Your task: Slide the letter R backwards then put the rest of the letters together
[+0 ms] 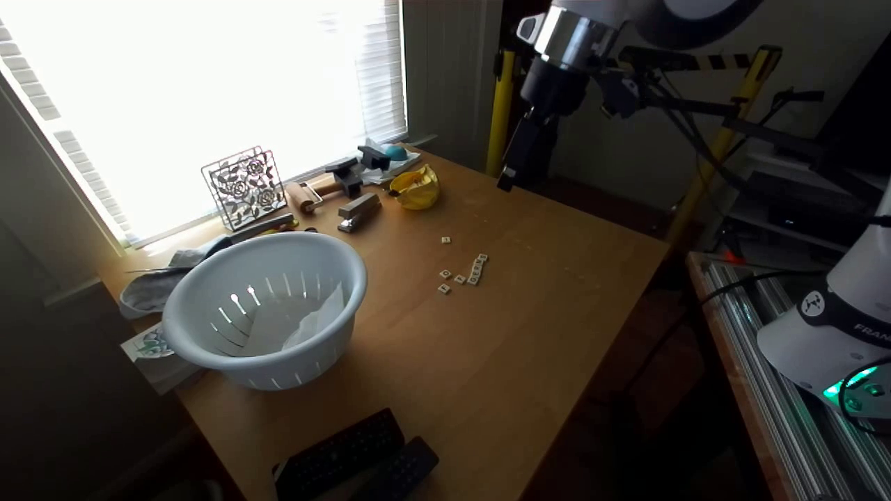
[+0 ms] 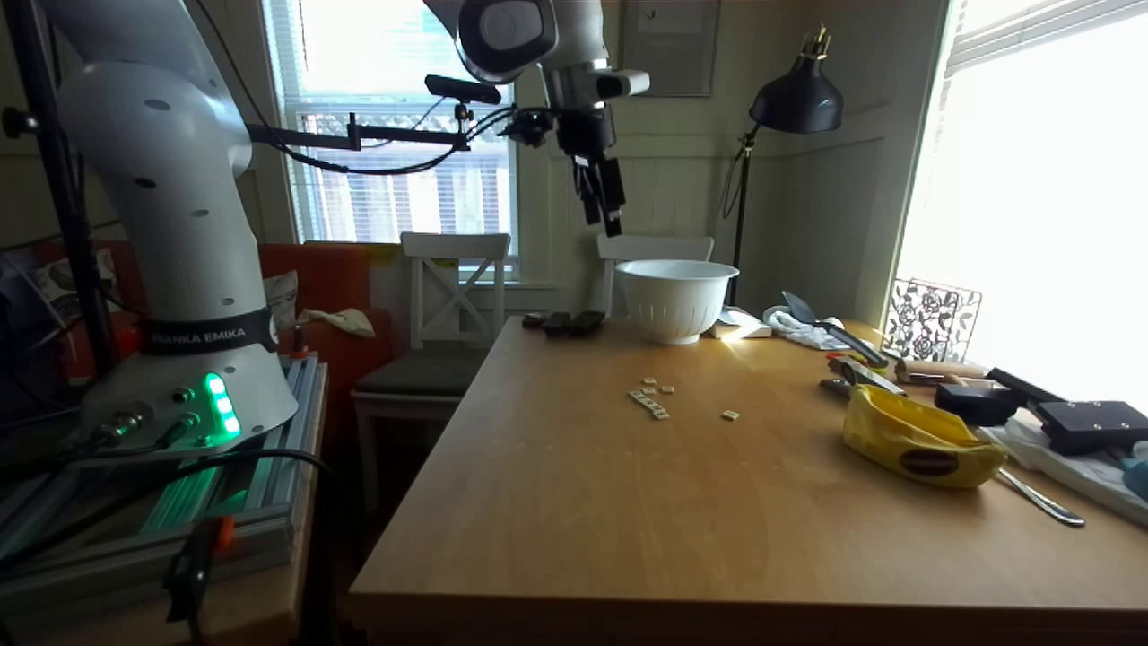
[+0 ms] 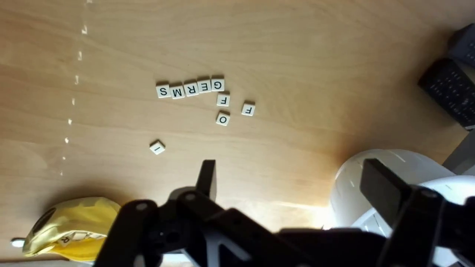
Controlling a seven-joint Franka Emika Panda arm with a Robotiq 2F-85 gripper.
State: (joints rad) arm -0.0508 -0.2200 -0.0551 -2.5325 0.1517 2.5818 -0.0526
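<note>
While the claw (image 3: 291, 180) hangs well above the tabletop (image 3: 315, 66), jaws wide apart and holding nothing, the I tile (image 3: 157, 147), O tile (image 3: 222, 118) and two F tiles (image 3: 248, 109) lie loose, presumably awaiting joining. Beyond, the R tile (image 3: 191, 89) sits between the E tile (image 3: 204, 86) and M tile (image 3: 177, 92), apparently lined up to spell GERMS.

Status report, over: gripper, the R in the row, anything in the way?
Gripper open, nothing held. R between M and E. Two Fs, O, I out of line. Colander off to one side, likely no hindrance.
</note>
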